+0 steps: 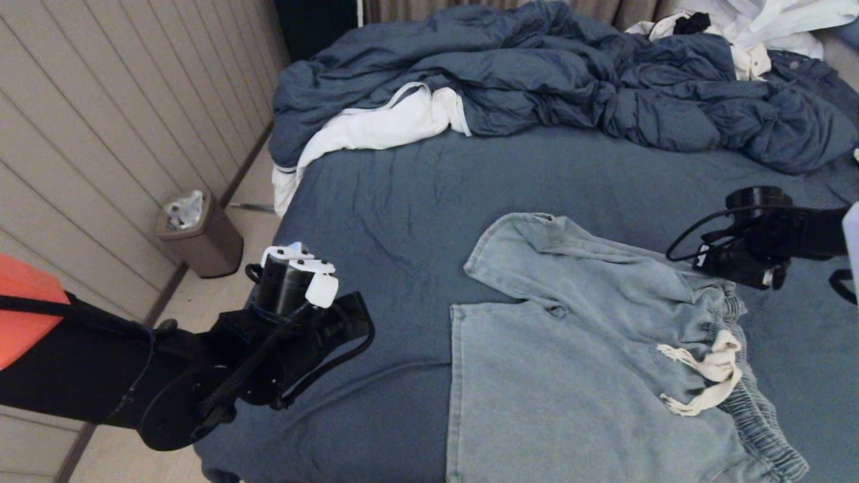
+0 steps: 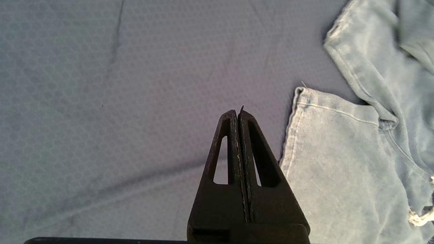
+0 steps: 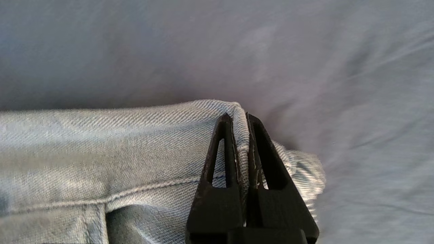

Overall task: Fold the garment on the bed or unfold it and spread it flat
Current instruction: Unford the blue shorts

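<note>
The light blue denim-look shorts [image 1: 577, 349] lie on the dark blue bed sheet [image 1: 396, 201], legs toward the left, ribbed waistband [image 1: 758, 409] and cream drawstring [image 1: 704, 376] to the right. The far leg is folded over and rumpled. My right gripper [image 3: 241, 117] is shut on a fold of the shorts [image 3: 135, 142] near the waistband's far end, under the right arm [image 1: 751, 248]. My left gripper [image 2: 237, 113] is shut and empty, hovering over bare sheet [image 2: 118, 101] just left of the near leg's hem [image 2: 295, 112]; the left arm [image 1: 282, 335] stands at the bed's left edge.
A puffy dark blue duvet [image 1: 570, 74] is heaped across the back of the bed. A white cloth with dark trim [image 1: 376, 124] hangs off the far left corner; more white cloth [image 1: 758, 27] lies at the back right. A bin [image 1: 198, 235] stands on the floor by the wall.
</note>
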Tool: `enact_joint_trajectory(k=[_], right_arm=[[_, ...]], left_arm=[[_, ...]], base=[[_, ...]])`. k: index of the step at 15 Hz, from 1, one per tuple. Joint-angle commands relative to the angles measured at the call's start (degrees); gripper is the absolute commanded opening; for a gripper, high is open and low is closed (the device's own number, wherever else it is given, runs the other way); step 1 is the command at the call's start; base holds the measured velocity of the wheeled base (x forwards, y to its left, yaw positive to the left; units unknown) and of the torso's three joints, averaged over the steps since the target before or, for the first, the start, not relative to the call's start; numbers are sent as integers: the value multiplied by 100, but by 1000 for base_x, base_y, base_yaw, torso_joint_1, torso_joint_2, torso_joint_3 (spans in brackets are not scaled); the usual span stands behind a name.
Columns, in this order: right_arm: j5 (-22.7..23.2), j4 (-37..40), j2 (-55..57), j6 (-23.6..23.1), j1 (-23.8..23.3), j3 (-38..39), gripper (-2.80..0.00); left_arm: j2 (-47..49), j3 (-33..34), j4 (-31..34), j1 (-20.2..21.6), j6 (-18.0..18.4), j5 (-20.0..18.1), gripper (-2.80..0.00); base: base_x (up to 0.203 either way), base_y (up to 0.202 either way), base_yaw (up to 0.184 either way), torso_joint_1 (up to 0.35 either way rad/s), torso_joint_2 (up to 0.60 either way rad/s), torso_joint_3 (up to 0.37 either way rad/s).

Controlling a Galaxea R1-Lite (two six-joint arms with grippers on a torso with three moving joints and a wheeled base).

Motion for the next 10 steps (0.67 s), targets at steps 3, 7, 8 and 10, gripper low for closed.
enact_joint_trajectory(k=[3, 7, 8, 10], right_arm=[[-54, -34, -7, -6, -325, 53, -280], [-52, -42, -36, -7, -319, 233, -280], [-16, -34, -62, -4, -299, 256, 0], [67, -34, -222, 7, -295, 274, 0]], left_arm=[[46, -12, -20, -1, -25, 13, -280], [28, -3, -20, -1, -25, 13, -280], [28, 1, -20, -1, -25, 13, -280], [37, -3, -20, -1, -25, 13, -280]], base=[[0, 0, 0, 0, 0, 0], [0, 0, 0, 0, 0, 0], [0, 0, 0, 0, 0, 0], [0, 0, 0, 0, 0, 0]])
